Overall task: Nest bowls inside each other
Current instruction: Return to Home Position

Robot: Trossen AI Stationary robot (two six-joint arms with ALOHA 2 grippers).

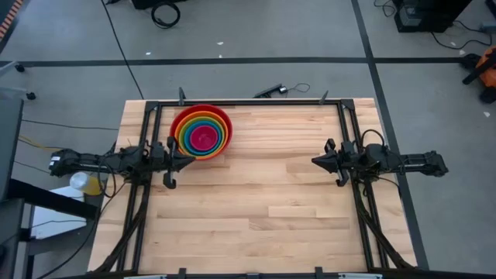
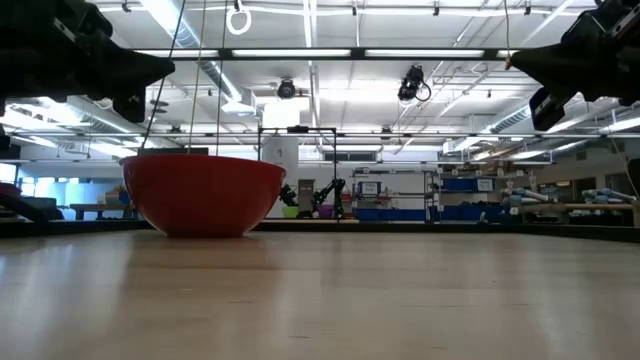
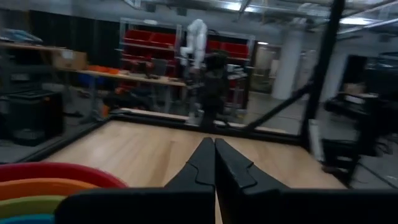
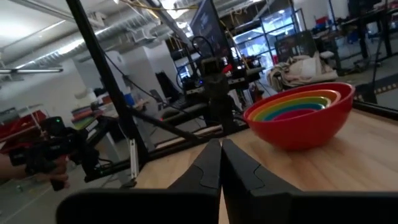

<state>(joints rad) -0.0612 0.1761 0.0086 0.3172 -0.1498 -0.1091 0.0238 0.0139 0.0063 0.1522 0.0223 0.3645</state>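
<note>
The bowls (image 1: 202, 132) stand nested in one stack at the table's far left, the red one outermost, then orange, olive green, blue and the magenta-pink one in the middle. The red bowl (image 2: 202, 193) rests on its base on the wood. The stack also shows in the right wrist view (image 4: 301, 116) and, by its rims, in the left wrist view (image 3: 46, 186). My left gripper (image 1: 191, 160) is shut at the table's left edge, just near of the stack, touching nothing. My right gripper (image 1: 315, 161) is shut at the right edge, far from the bowls.
A black metal frame (image 1: 256, 101) runs along the table's far edge and down both sides, where the arms are mounted. The wooden top (image 1: 256, 209) between and near of the two grippers lies bare. Cables lie on the floor beyond the far edge.
</note>
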